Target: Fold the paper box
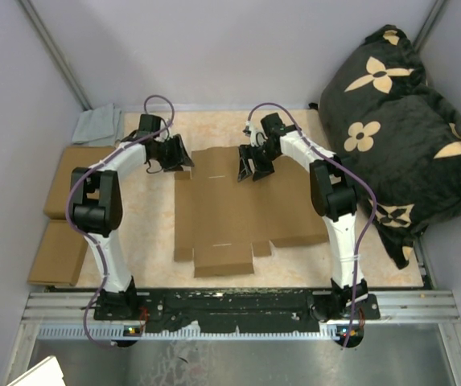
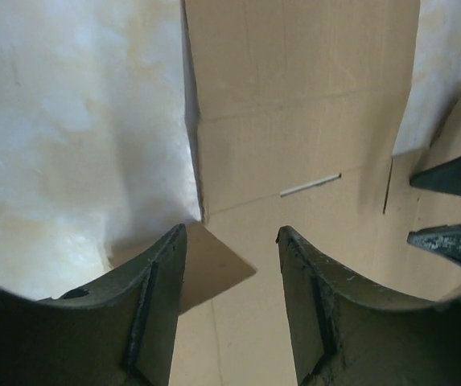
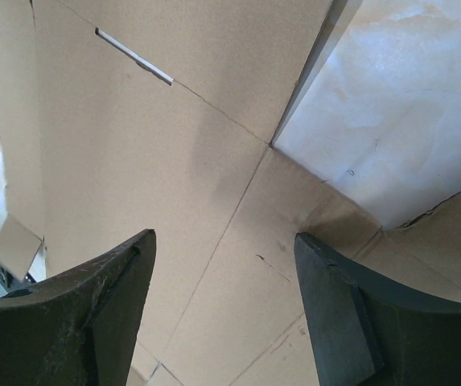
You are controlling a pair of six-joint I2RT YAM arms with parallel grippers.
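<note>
The paper box (image 1: 222,209) is a flat die-cut sheet lying spread out in the middle of the surface (image 1: 154,233), with its creases and slots showing and no wall raised that I can see. By my reckoning the folding has hardly begun, and this is the approach to the first flap at the far edge.

The left end effector (image 1: 174,154) hangs low over the sheet's far left corner. Its fingers are apart, and in its own wrist view a small corner flap (image 2: 214,269) sits between them, against the left finger but not pinched. The right end effector (image 1: 254,165) hovers just inside the far right part of the sheet. Its fingers are also spread, with only flat cardboard beneath them and a notch in the sheet's edge just beyond.

The next move probably calls for the left fingers to close on that corner flap, or get under it, and lift along the crease while the right side steadies the panel.

Off to the left are some closed brown boxes (image 1: 65,217) and a grey cloth (image 1: 97,125), and a black flowered cushion (image 1: 399,121) is on the right.
</note>
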